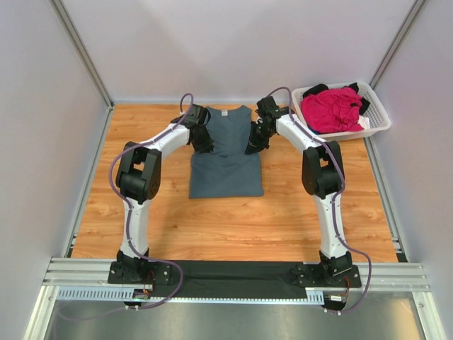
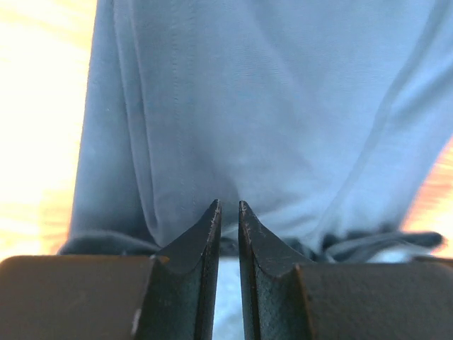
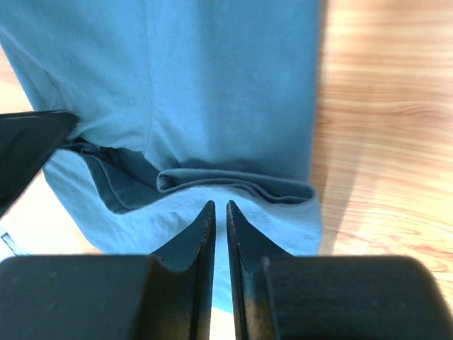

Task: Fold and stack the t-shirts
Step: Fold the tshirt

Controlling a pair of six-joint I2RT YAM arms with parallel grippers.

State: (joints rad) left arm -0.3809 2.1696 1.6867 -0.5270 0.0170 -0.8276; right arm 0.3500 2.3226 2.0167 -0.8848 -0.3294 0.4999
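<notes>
The slate blue-grey t-shirt (image 1: 226,159) lies on the wooden table, its sides folded in and its neck label at the far end. My left gripper (image 1: 202,139) is down on the left side of its folded-up hem and my right gripper (image 1: 253,142) on the right side. In the left wrist view the jaws (image 2: 228,205) stand nearly together with the tips pressed into the blue-grey cloth (image 2: 269,106). In the right wrist view the gripper (image 3: 219,205) is also narrowly closed at a rolled fold of the cloth (image 3: 233,180). A magenta-pink t-shirt (image 1: 329,110) and a black t-shirt (image 1: 316,90) lie in the basket.
The white slatted basket (image 1: 380,117) stands at the far right corner of the table (image 1: 212,227). Grey walls close in the left, right and far sides. A metal rail with the arm bases runs along the near edge.
</notes>
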